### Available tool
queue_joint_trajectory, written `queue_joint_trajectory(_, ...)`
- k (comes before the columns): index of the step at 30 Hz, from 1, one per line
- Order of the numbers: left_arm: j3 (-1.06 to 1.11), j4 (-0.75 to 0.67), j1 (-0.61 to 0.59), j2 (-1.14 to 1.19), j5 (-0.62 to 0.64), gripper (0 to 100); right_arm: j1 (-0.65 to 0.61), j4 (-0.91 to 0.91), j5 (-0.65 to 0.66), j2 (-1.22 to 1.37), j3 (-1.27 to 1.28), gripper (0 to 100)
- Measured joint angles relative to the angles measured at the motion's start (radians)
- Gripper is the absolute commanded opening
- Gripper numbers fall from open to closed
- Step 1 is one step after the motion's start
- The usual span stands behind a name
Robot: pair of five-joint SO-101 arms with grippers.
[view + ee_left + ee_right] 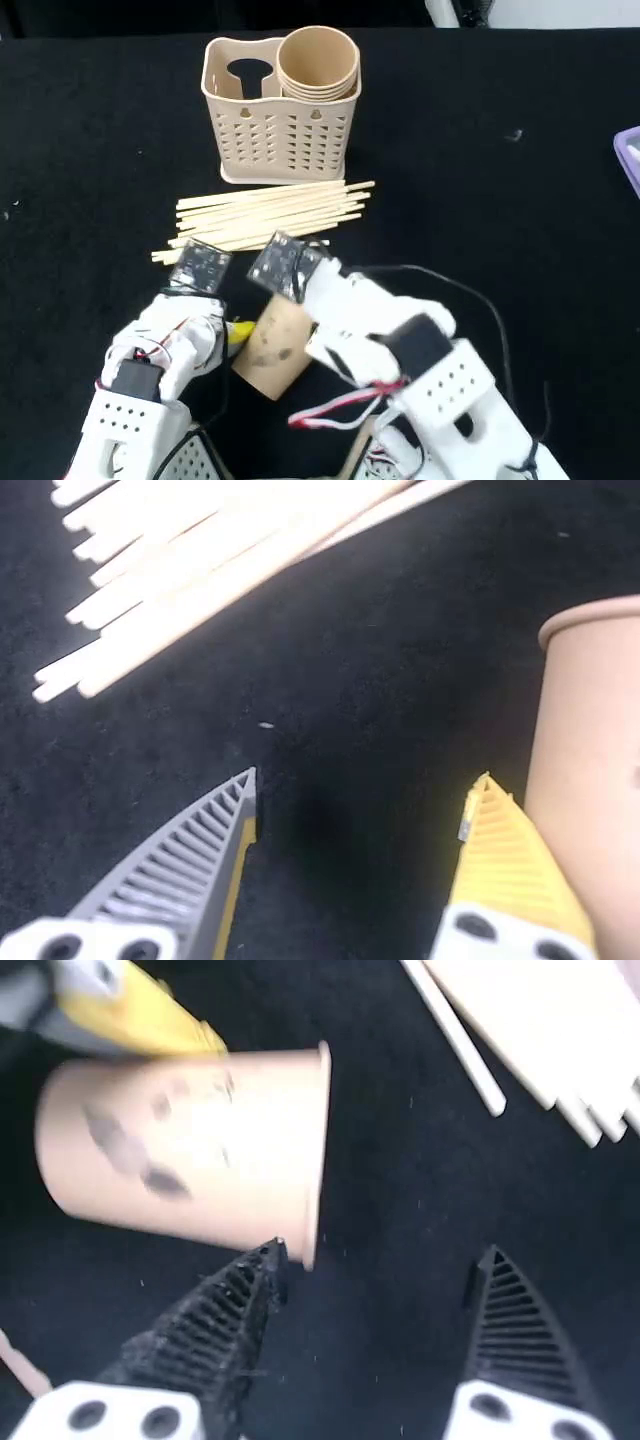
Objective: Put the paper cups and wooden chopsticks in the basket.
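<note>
1. Left gripper [366,775]: jaws spread wide, holding nothing, bare black table [500,200] between the fingers.
2. Right gripper [383,1249]: jaws also spread, nothing gripped, bare cloth between the black fingers.
3. Loose cup [272,347] lies on its side between the two grippers, with dark smudges on its wall. Its rim is just beside one black finger of the right gripper; can't tell if they touch.
4. The left gripper's yellow finger [130,1010] sits against the far side of the cup wall; contact is unclear. In the left wrist view the cup [590,730] is cut off by the frame edge.
5. In the high view both grippers' fingertips, except the left's yellow one, are tucked under their wrist cameras and hard to make out.
6. Chopsticks [270,215] lie in a loose bundle ahead of both grippers, apart from the fingers, with open table in between. Their ends run out of frame in both wrist views.
7. Basket [270,140] stands upright just beyond the chopsticks. Stacked cups [318,62] fill one compartment; the other compartment is open.
8. Purple object [630,155] at the table's far side, well off from the right gripper, is cut off and can't be identified.
</note>
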Motion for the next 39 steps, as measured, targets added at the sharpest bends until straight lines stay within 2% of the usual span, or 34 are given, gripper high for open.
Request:
queue_joint_trajectory(5,0.0,-0.051,0.048,0.0,0.0,32,-0.066,-0.026,0.0,-0.144,0.109,29.6)
queue_joint_trajectory(14,0.018,-0.114,0.049,-0.003,0.0,32,0.003,-0.048,0.0,-0.226,0.17,29.6)
queue_joint_trajectory(35,0.018,-0.117,0.049,-0.005,0.0,32,0.003,-0.052,-0.026,0.072,0.086,29.6)
queue_joint_trajectory(39,0.018,-0.117,0.049,-0.005,0.0,32,0.005,-0.054,-0.026,0.101,0.078,21.1)
